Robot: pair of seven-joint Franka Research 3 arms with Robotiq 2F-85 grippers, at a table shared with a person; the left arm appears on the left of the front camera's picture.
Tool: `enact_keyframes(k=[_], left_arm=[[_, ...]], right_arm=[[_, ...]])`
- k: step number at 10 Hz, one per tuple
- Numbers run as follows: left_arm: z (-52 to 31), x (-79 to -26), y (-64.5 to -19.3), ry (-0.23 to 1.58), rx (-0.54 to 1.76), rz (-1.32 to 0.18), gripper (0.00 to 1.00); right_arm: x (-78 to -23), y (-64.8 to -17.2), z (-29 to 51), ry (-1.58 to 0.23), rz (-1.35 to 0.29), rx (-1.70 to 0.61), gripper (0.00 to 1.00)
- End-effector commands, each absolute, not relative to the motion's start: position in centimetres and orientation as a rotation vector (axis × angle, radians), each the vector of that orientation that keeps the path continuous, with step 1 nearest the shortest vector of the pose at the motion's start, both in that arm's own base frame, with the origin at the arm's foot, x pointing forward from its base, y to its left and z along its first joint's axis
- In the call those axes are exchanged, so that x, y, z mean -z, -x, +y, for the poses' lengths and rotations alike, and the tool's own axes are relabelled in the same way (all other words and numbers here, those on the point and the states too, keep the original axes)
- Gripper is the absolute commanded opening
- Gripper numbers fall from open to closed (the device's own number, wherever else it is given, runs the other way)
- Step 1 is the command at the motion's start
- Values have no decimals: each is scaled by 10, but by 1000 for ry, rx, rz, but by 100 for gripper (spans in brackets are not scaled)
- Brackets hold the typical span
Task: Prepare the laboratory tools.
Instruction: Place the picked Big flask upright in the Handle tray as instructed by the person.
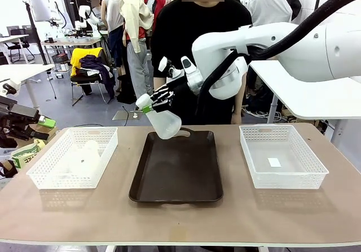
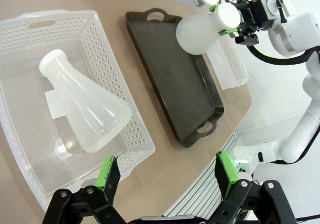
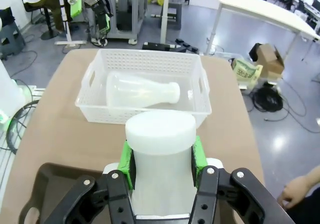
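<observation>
My right gripper is shut on the neck of a frosted white conical flask and holds it tilted in the air over the far end of the dark tray. In the right wrist view the green pads clamp the neck just under the flask's mouth. A second flask lies on its side in the left white mesh basket. My left gripper hovers open and empty off the table's left side, apart from that basket.
An empty white mesh basket with a small label on its floor stands right of the tray. A person in a black top stands at the far edge behind the held flask. Bare tabletop runs along the near edge.
</observation>
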State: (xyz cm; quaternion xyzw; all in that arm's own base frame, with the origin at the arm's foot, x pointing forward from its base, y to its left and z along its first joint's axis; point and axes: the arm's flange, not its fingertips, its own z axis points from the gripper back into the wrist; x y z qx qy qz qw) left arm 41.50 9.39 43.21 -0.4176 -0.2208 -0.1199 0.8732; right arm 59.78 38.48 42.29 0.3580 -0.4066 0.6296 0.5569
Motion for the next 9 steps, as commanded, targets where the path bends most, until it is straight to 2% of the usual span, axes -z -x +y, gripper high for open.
enact_keyframes(k=[1, 4, 5, 7, 9], left_arm=[[94, -433, -415, 889, 252, -469, 100], [94, -433, -415, 889, 252, -469, 100], [94, -433, -415, 889, 252, -469, 100], [94, -433, -415, 889, 252, -469, 100], [94, -433, -415, 889, 252, -469, 100]], right_arm=[[-431, -593, 391, -796, -944, -1492, 0], [-425, -595, 389, -810, -949, -1496, 0], [-413, -599, 384, -890, -960, -1548, 0], [-384, -607, 355, -1132, -1047, -1510, 0], [-372, -612, 329, -1219, -1173, -1504, 0]])
